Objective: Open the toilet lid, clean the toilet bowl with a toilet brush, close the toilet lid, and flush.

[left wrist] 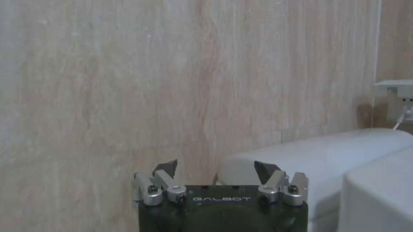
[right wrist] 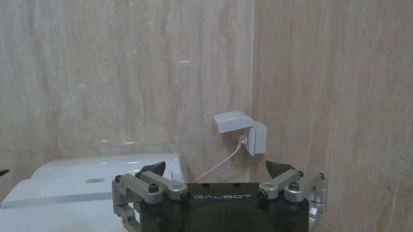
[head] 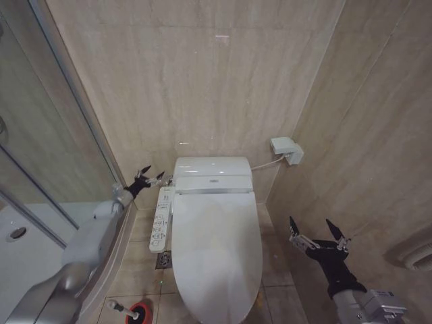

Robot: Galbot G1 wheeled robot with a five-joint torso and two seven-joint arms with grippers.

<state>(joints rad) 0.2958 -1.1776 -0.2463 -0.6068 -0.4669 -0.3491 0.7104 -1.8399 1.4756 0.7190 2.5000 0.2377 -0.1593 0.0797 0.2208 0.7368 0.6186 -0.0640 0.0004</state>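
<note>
The toilet lid (head: 216, 250) is glossy white and lies flat and closed, hiding the toilet bowl beneath it. A narrow white button panel (head: 160, 219) runs along the toilet's left side. On the floor at the front left, the toilet brush (head: 118, 308) rests its dark head in a small red cup holder (head: 140, 313). My left gripper (head: 149, 177) (left wrist: 216, 169) hangs open just left of the toilet's rear unit (head: 213, 174), facing the back wall and holding nothing. To the right of the lid, my right gripper (head: 317, 228) (right wrist: 216, 168) hovers open and empty above the floor.
A white socket box (head: 286, 150) with a cable sits on the right wall behind the toilet. The shower's glass door (head: 40, 155) and white shower tray (head: 27, 250) close off the left side. Beige tiled walls stand close behind and on the right. A floor drain (head: 162, 260) lies beside the panel.
</note>
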